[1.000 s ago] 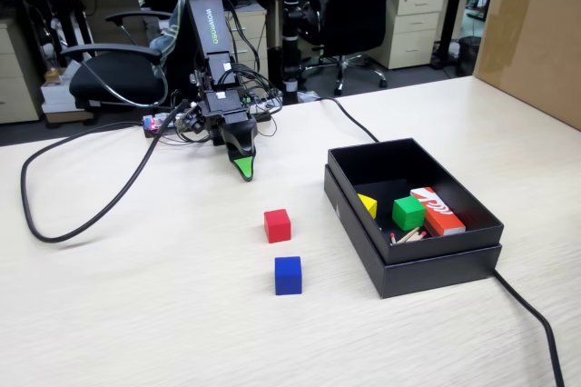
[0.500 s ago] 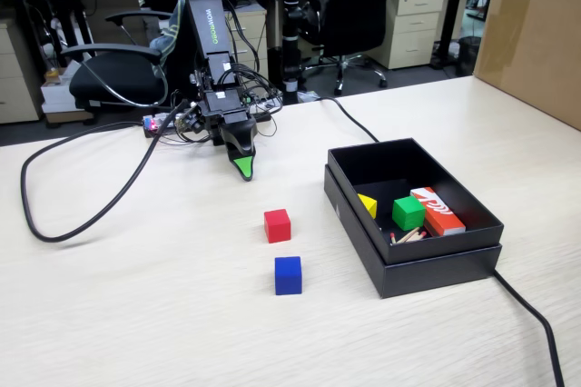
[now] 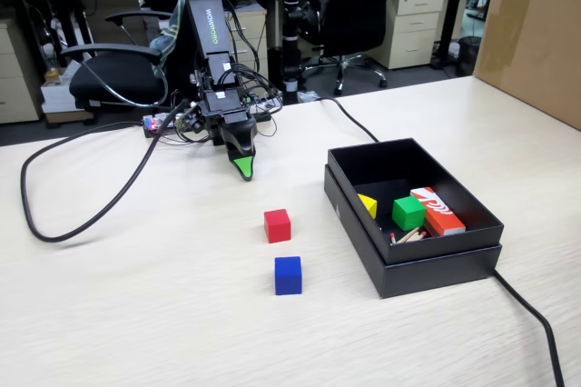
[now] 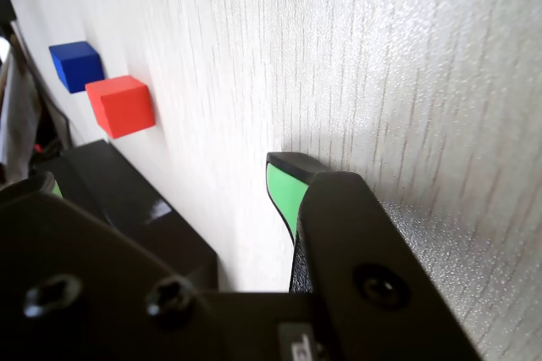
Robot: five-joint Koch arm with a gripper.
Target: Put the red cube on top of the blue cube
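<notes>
The red cube sits on the pale wooden table, with the blue cube just in front of it and a small gap between them. My gripper hangs tip-down just above the table behind the red cube, with free table between them. In the wrist view the gripper is open and empty, its green-padded fingertips wide apart. The red cube and the blue cube lie ahead at the upper left.
An open black box stands right of the cubes and holds a green cube, a yellow piece and a red-and-white box. Black cables loop at the left. A cardboard box stands at the far right.
</notes>
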